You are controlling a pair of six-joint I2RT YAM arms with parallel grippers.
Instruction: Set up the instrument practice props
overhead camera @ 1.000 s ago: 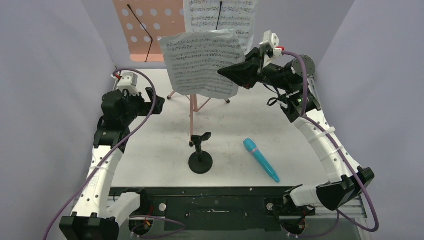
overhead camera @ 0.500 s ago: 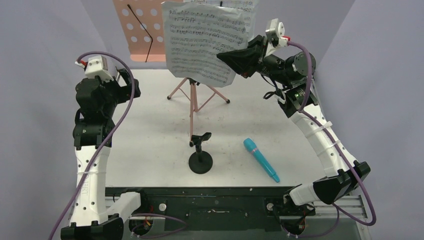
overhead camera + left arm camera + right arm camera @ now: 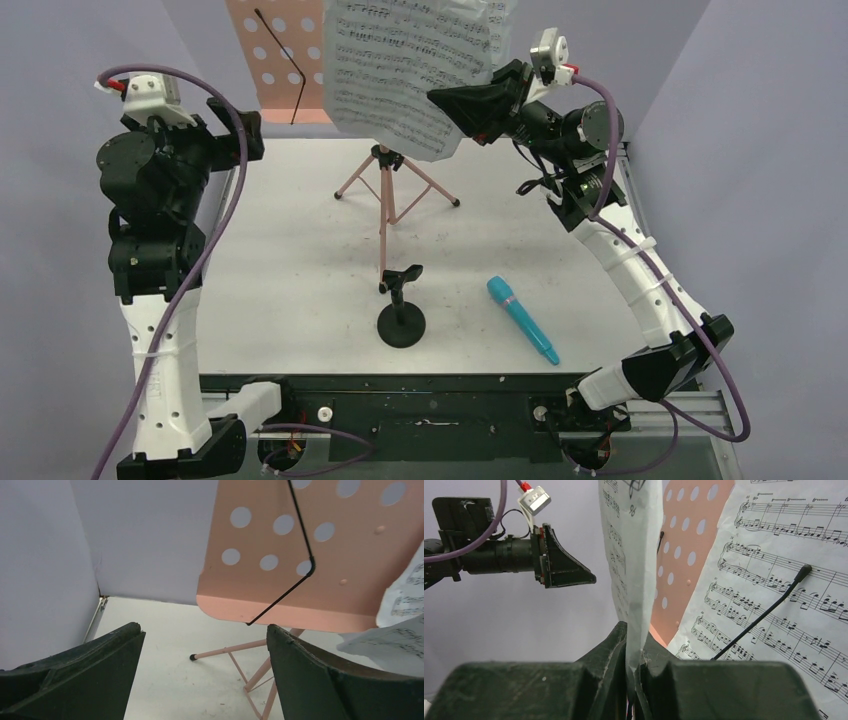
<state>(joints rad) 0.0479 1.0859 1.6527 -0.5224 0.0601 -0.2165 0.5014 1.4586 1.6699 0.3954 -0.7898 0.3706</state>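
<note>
The pink perforated music stand stands at the back on its tripod legs; its desk also shows in the left wrist view. One sheet-music page rests on the desk under a black wire clip. My right gripper is shut on the edge of the second sheet-music page, held up in front of the desk; the right wrist view shows it edge-on. My left gripper is open and empty, raised left of the stand. The teal microphone lies on the table beside the black mic stand.
Grey walls close in the table on the left, right and back. The black rail with the arm bases runs along the near edge.
My right gripper has lifted the sheet-music page higher, up in front of the stand's desk. My left arm has risen and swung back to the left.
</note>
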